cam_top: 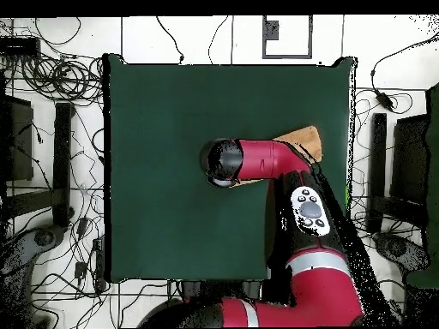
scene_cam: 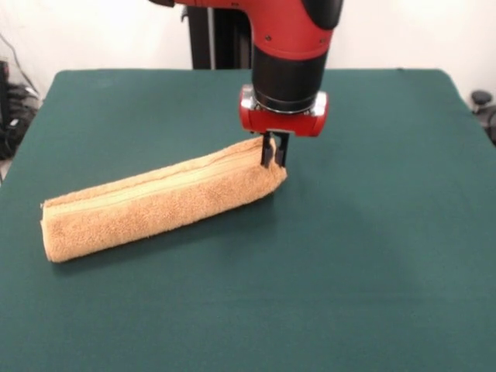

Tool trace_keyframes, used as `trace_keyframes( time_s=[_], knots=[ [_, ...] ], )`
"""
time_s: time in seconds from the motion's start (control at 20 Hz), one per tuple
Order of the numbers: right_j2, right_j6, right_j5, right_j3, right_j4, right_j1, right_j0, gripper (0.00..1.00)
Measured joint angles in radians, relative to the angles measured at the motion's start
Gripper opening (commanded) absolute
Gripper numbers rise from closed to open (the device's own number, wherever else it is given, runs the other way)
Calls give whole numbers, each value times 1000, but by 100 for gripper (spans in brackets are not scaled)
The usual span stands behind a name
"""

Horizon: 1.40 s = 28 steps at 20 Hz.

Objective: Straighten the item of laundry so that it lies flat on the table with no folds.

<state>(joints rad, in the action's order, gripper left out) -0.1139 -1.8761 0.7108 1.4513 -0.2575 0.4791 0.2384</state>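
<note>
The item of laundry (scene_cam: 155,203) is an orange-tan fluffy towel folded into a long narrow strip, with a paler band along its top. It lies slantwise on the dark green table (scene_cam: 387,248), left of the middle. My gripper (scene_cam: 274,160) hangs straight down at the strip's right end. Its dark fingers stand close together and pinch the cloth's top edge there. From above, the red arm covers most of the towel (cam_top: 305,139); only one tan end shows beside it, near an edge of the table (cam_top: 163,111). The gripper itself is hidden under the wrist in that view.
Wide bare green felt surrounds the towel on all sides in the front view. Cables (cam_top: 60,81) and dark stands (cam_top: 62,163) lie on the floor round the table in the overhead view.
</note>
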Motion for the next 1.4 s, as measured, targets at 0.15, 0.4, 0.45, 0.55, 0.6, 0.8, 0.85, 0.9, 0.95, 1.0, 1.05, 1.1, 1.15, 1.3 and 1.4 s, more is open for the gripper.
trace_keyframes(
  time_s=[0.15,0.4,0.45,0.55,0.6,0.8,0.85,0.9,0.95,1.0,1.05,1.1,1.15,1.3,1.4],
  knots=[
    [0,0,12,5,0,10,0,0],
    [0,0,18,13,-1,23,0,0],
    [0,0,18,14,-1,23,0,0],
    [0,0,18,15,-1,23,0,0],
    [0,0,18,15,-2,23,0,0],
    [0,0,19,17,-2,23,0,0],
    [0,0,22,18,-1,23,0,0],
    [0,0,24,18,-1,24,0,0],
    [-1,0,27,19,-1,24,0,0],
    [-1,0,31,19,-1,25,0,0],
    [-2,0,35,20,0,27,0,0],
    [-2,0,43,21,1,30,0,0],
    [-3,0,50,23,2,33,0,0],
    [-4,0,68,30,6,45,0,0],
    [-5,0,88,39,12,55,0,0]
  ],
)
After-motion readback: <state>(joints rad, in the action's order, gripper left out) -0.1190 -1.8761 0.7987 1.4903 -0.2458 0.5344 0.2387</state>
